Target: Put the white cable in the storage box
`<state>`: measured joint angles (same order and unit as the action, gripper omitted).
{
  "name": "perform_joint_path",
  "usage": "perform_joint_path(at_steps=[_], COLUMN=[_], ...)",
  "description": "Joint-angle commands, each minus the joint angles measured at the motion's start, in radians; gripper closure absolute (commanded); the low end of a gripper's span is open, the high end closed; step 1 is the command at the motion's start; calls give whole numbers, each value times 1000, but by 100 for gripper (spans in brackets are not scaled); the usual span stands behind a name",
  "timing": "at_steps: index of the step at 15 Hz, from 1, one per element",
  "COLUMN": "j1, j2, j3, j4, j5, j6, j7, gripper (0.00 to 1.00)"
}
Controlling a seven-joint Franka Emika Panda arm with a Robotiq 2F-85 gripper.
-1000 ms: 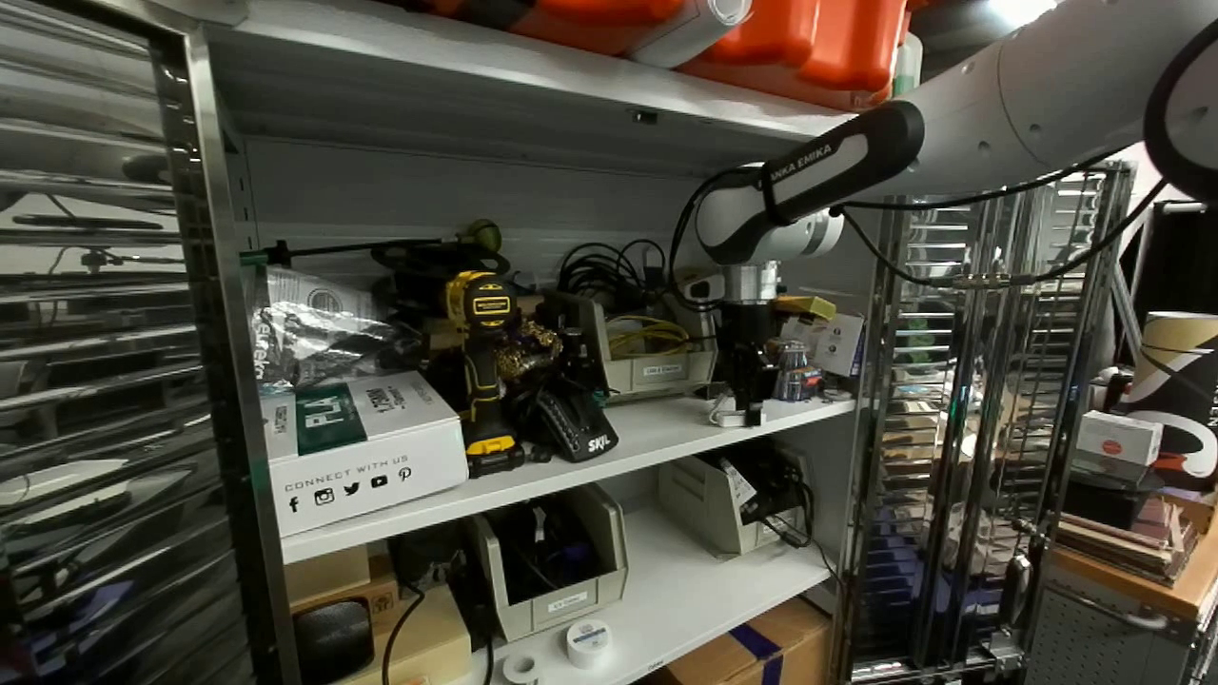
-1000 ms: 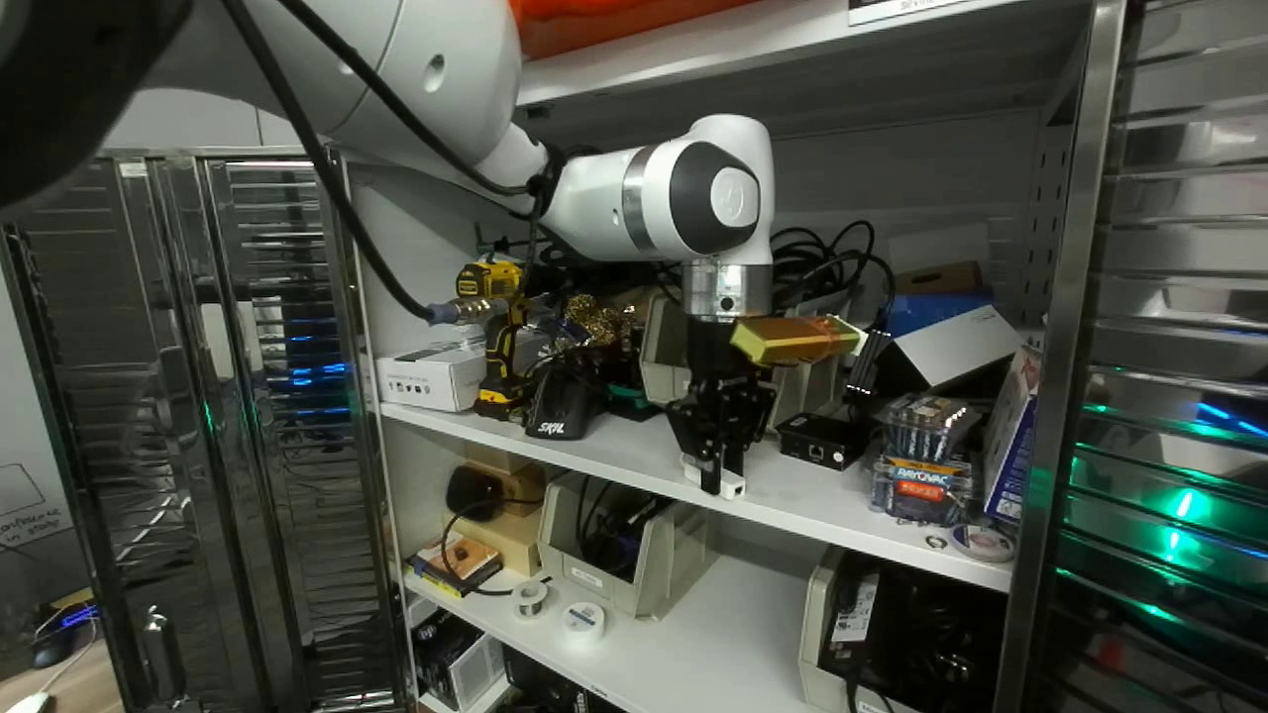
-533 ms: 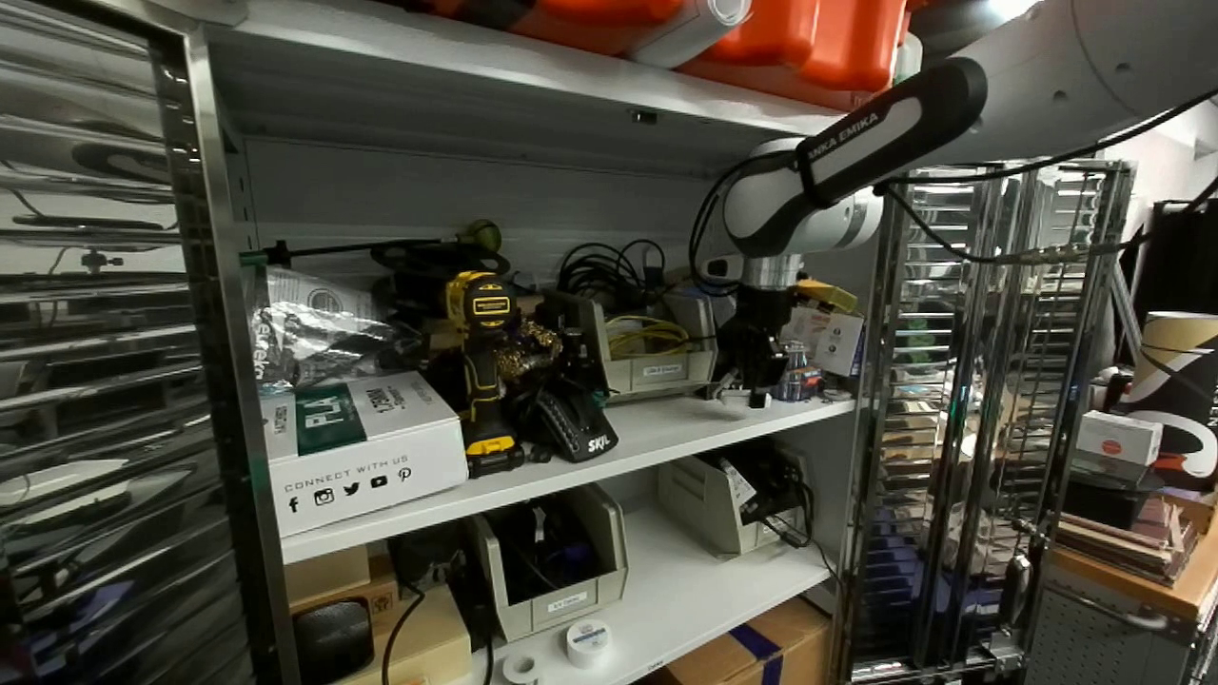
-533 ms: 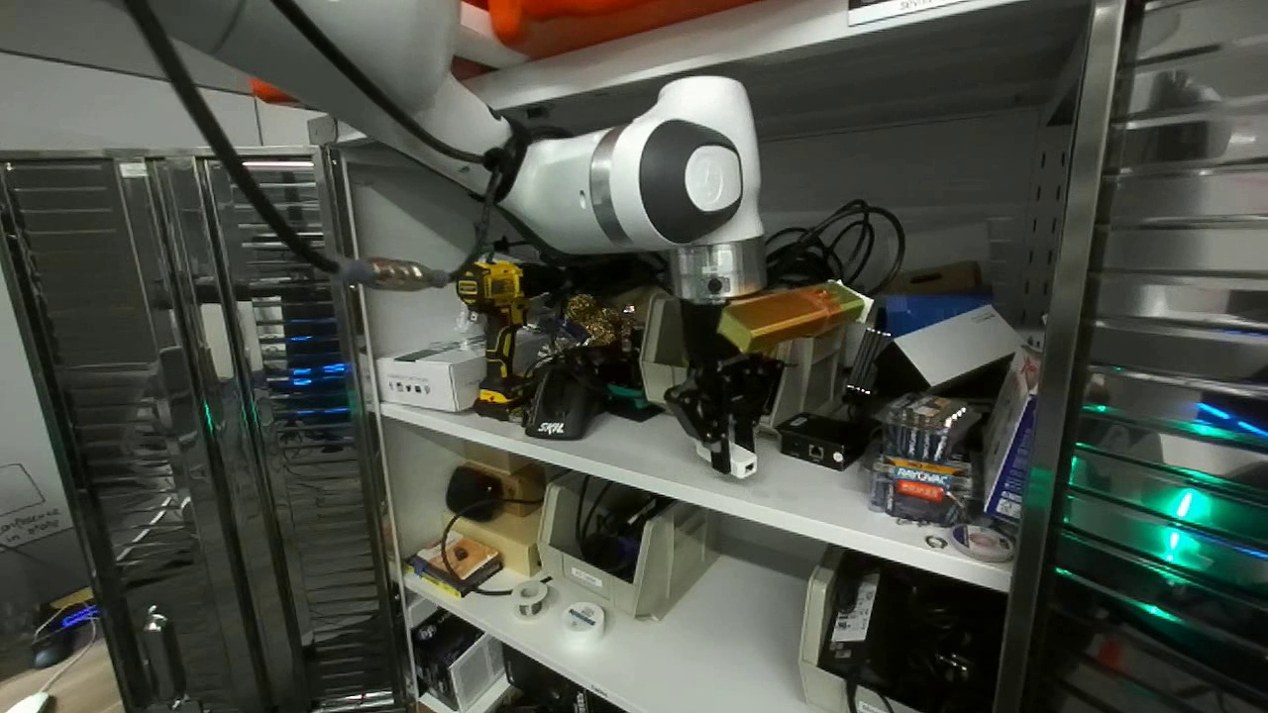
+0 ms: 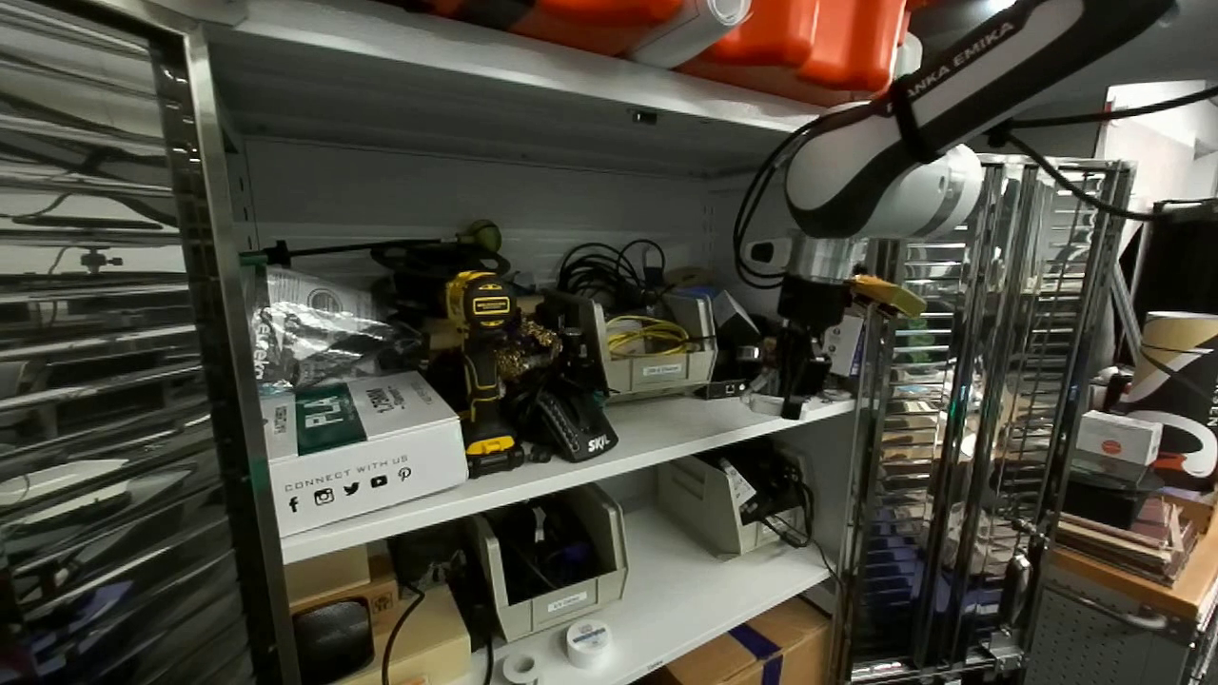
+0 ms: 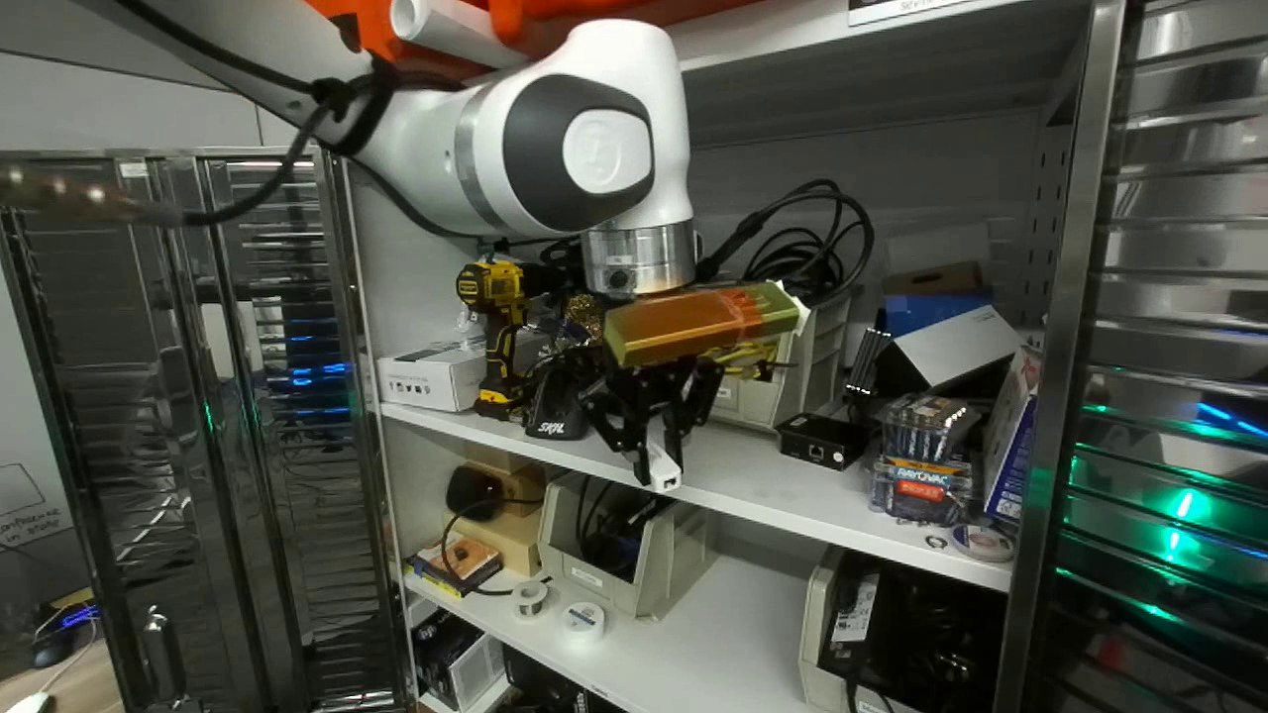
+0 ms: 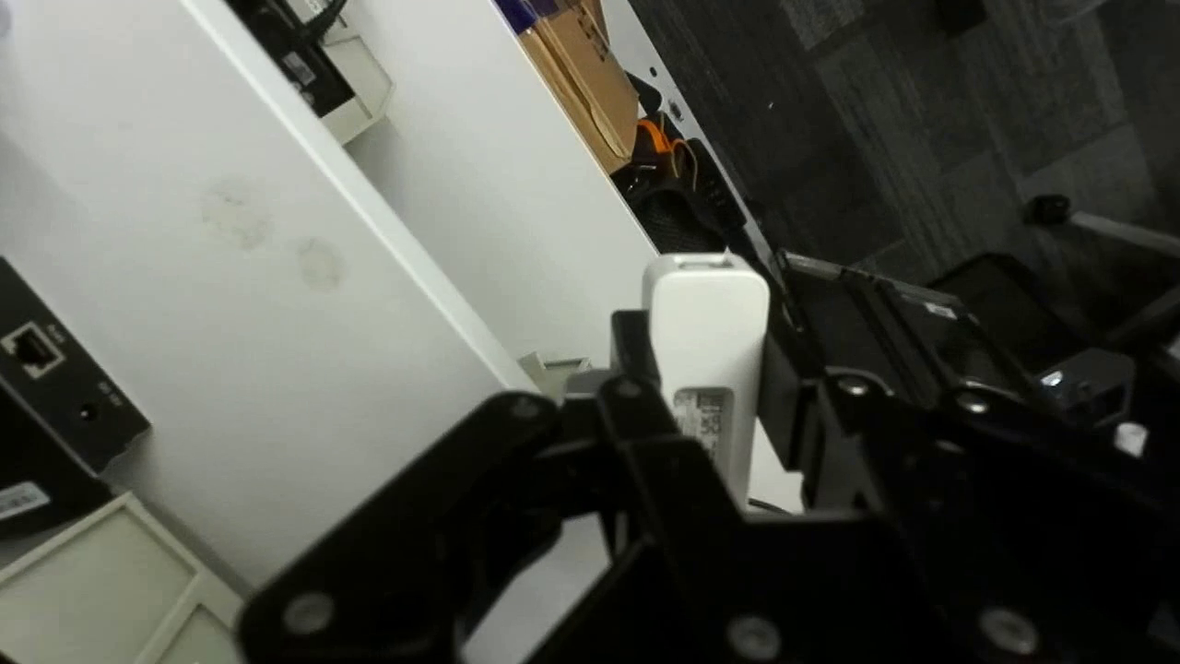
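Note:
The white cable point(image 7: 708, 323) shows as a slim white block with a port in its end and a printed label; I cannot make out a cord. My gripper point(image 6: 662, 461) is shut on it, one black finger on each side, and holds it near the middle shelf's front edge. The block also shows in both exterior views point(image 5: 766, 404) point(image 6: 667, 482). A grey storage box point(image 5: 659, 373) with yellow cable in it stands on the middle shelf. Two more such boxes point(image 5: 561, 611) point(image 5: 733, 523) stand on the lower shelf, with dark cables inside. Which box is the task's is not clear.
A black network box point(image 6: 822, 439) and a battery pack point(image 6: 921, 465) stand on the middle shelf. A drill point(image 5: 485, 371) and a white carton point(image 5: 371, 457) stand farther along. Tape rolls point(image 5: 588, 642) lie on the lower shelf. A yellow-orange block point(image 6: 703, 322) is fixed to my wrist.
My gripper has moved with the white block in it, rightward in one exterior view and leftward, nearer the camera, in the other. The block has risen from the shelf. The grip is kept.

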<state>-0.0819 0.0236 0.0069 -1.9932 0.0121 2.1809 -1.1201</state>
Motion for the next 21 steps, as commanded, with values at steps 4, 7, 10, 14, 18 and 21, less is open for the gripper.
perform_joint_path(at_steps=[4,7,10,14,18,21], j1=[32,48,69,99,113,120], j2=[-142,-102,-74,-41,29,109], j3=[-22,-24,-14,-3,9,16], j4=[-271,-263,-220,-154,-69,0], j5=[78,150,224,291,330,344], j6=[258,346,402,505,678,841], j7=[272,366,465,596,678,721], gripper=[85,85,85,85,85,85])
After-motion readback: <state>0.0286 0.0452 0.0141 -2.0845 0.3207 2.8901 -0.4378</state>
